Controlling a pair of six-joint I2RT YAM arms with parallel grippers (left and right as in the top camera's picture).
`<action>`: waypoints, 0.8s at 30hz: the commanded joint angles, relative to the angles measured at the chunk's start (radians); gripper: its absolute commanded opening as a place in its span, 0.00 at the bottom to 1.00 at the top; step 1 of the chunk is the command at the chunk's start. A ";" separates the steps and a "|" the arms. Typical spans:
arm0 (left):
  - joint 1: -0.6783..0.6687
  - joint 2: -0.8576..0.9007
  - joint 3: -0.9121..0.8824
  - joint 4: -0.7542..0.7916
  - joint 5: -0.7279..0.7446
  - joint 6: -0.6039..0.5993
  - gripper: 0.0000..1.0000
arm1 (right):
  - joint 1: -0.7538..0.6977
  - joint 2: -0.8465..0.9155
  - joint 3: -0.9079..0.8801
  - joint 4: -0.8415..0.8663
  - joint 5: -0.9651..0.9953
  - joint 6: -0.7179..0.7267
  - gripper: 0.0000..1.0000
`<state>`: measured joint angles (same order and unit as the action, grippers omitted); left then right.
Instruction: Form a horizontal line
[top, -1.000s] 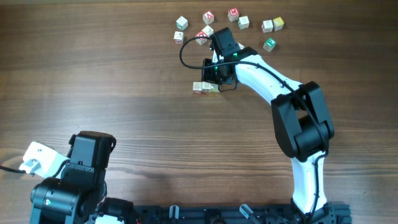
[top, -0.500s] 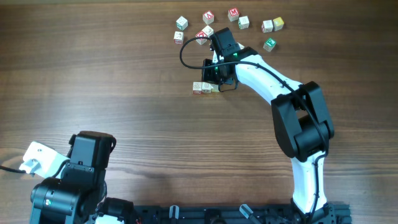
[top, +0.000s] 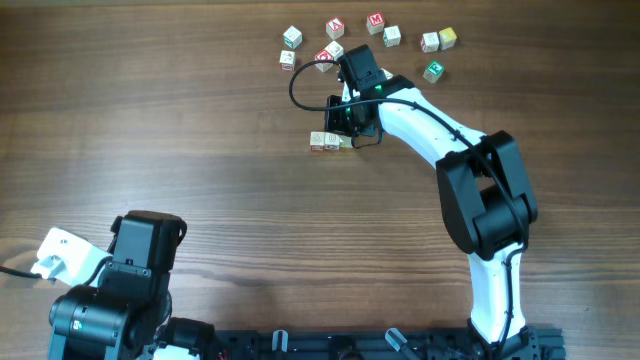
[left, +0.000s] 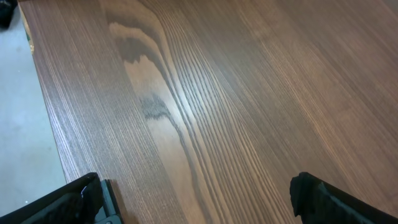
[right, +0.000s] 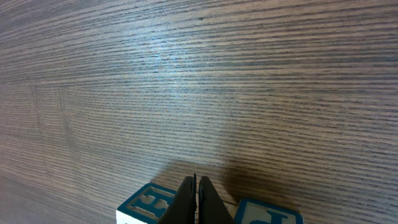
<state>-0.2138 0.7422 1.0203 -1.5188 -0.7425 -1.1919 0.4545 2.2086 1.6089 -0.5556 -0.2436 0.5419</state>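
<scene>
The table (top: 180, 150) is dark brown wood with fine straight grain; in the left wrist view a paler flame-shaped streak runs through the boards. The horizontal line (top: 328, 141) lies just far of the table's middle, a short row of small square-edged wooden cubes, pale tan from overhead, set side by side left to right. 2 cubes show clearly there, and the row's right end runs under the right arm's (top: 440, 135) black wrist.

From the right wrist camera 2 cubes sit at the near edge of the picture, each upper face whitish with a teal frame and a blocky teal letter: 1 cube (right: 144, 205) to the left of the fingers and 1 cube (right: 268, 213) to the right. The right gripper (right: 194, 198) has its thin dark fingers pressed together with nothing pinched, the tips down between these 2 cubes. Whether they touch either cube I cannot tell.

The loose cubes (top: 391, 36) lie scattered along the far edge, well apart from the row, some with a red face (top: 375, 21), 1 green (top: 433, 71). A black cable (top: 298, 88) loops off the wrist.

The left gripper (left: 196, 202) hangs over bare wood at the near left, its 2 black fingers spread wide and holding nothing.
</scene>
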 joint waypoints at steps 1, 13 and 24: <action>0.008 -0.003 -0.002 -0.001 -0.006 -0.021 1.00 | 0.000 -0.001 0.022 0.001 -0.014 0.010 0.05; 0.008 -0.003 -0.002 -0.001 -0.006 -0.021 1.00 | -0.020 -0.001 0.024 0.142 0.000 0.011 0.05; 0.008 -0.003 -0.002 -0.001 -0.006 -0.021 1.00 | -0.024 0.000 0.023 0.132 0.045 0.024 0.05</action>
<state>-0.2138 0.7422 1.0203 -1.5188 -0.7425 -1.1919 0.4309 2.2086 1.6108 -0.4194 -0.2279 0.5526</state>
